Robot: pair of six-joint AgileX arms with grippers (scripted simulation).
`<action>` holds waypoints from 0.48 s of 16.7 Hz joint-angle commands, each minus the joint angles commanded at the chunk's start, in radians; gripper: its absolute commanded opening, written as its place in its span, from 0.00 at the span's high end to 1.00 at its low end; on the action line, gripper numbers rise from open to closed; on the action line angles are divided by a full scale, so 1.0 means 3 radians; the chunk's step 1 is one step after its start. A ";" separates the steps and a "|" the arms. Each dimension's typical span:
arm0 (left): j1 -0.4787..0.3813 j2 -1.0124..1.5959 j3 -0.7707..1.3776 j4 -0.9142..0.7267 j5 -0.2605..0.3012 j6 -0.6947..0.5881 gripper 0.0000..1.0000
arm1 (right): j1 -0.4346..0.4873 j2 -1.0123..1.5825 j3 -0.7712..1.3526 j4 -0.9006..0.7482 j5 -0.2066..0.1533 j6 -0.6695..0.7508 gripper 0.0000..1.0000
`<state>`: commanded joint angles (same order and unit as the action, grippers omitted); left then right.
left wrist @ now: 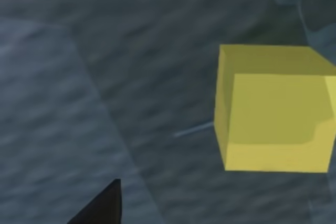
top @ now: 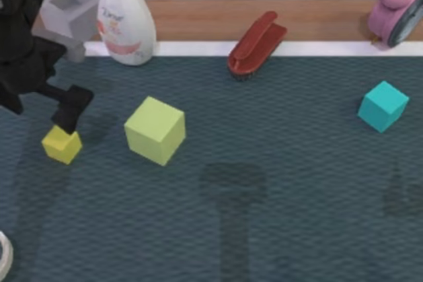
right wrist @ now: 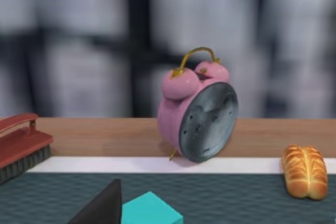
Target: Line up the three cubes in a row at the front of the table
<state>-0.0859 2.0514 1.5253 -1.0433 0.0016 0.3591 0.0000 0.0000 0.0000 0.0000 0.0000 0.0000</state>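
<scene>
The small bright yellow cube (top: 61, 144) sits on the table (top: 277, 183) at the left. My left gripper (top: 69, 113) hovers open just behind and above it. In the left wrist view the yellow cube (left wrist: 273, 111) lies off to one side of a dark fingertip (left wrist: 107, 205), not between the fingers. The larger pale yellow-green cube (top: 156, 129) rests right of it. The teal cube (top: 383, 105) is at the far right. My right arm is outside the top view; its wrist view shows one fingertip (right wrist: 107, 203) beside the teal cube (right wrist: 152, 212), open and holding nothing.
Along the back edge stand a grey hollow block (top: 69, 10), a white lotion bottle (top: 124, 21), a red brush (top: 256, 43) and a pink alarm clock (top: 396, 8). A bread roll (right wrist: 304, 171) lies near the clock. A white round object (top: 3, 255) pokes in at the front left corner.
</scene>
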 joint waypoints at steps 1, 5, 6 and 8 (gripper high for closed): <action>-0.0005 0.0021 -0.0030 0.0044 0.0001 0.0004 0.00 | 0.0000 0.0000 0.0000 0.0000 0.0000 0.0000 0.00; -0.0011 0.0241 -0.0269 0.0520 0.0003 0.0010 0.00 | 0.0000 0.0000 0.0000 0.0000 0.0000 0.0000 0.00; -0.0010 0.0307 -0.0342 0.0671 0.0003 0.0010 0.00 | 0.0000 0.0000 0.0000 0.0000 0.0000 0.0000 0.00; -0.0012 0.0424 -0.0463 0.0904 0.0004 0.0011 0.00 | 0.0000 0.0000 0.0000 0.0000 0.0000 0.0000 0.00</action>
<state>-0.0894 2.1786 1.3862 -0.7721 0.0029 0.3625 0.0000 0.0000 0.0000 0.0000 0.0000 0.0000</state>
